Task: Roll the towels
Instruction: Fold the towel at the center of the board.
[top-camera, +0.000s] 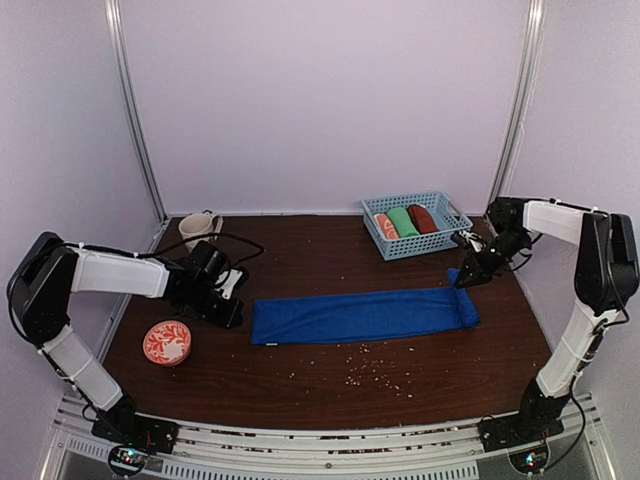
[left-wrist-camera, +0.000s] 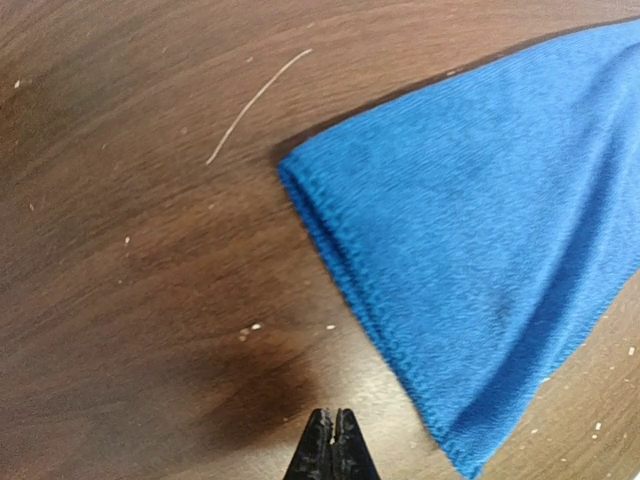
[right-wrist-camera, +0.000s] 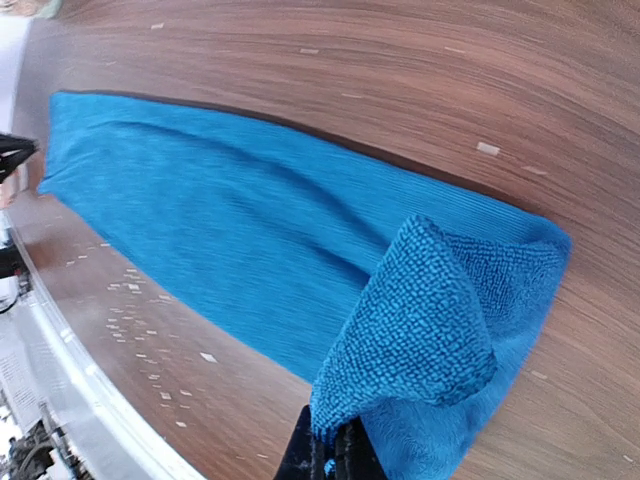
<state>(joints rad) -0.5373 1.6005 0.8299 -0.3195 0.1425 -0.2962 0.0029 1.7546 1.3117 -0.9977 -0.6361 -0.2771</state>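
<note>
My right gripper (right-wrist-camera: 328, 448): clamped on blue towel (top-camera: 360, 315), 3 o'clock end. My left gripper (left-wrist-camera: 332, 425): jaws together, beside 9 o'clock end.

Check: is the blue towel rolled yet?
Not yet: the blue towel lies flat, only its right end folded over in the right pincer.

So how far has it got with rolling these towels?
Done: the rust-brown towel sits rolled in the basket. In hand: the right gripper pinches a lifted corner of the blue towel. Left: that towel otherwise lies flat, unrolled; the left gripper hangs shut beside its far end.
</note>
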